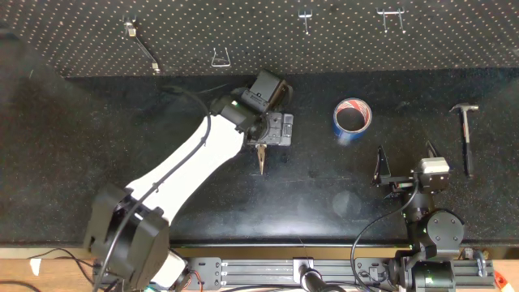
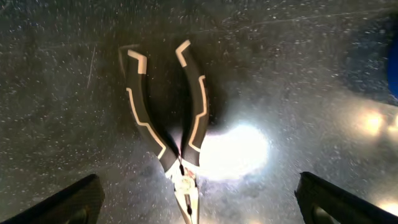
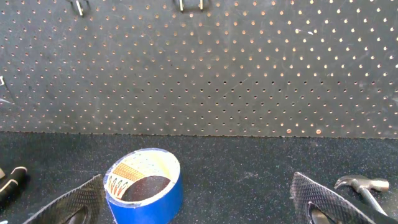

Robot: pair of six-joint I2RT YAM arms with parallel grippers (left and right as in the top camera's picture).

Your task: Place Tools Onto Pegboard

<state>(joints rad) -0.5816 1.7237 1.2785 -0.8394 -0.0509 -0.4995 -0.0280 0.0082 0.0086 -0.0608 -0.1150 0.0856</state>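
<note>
L gripper (image 2: 199, 205) open, empty, over pliers (image 2: 196, 112); pale handle trim in wrist cam.

The pliers (image 2: 142, 109) are cut off at the nose tip (the hammer (image 3: 360, 184) likewise, along its handle).

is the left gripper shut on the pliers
No, the left gripper is open, its fingers wide apart on either side of the pliers, which lie on the table.
</note>
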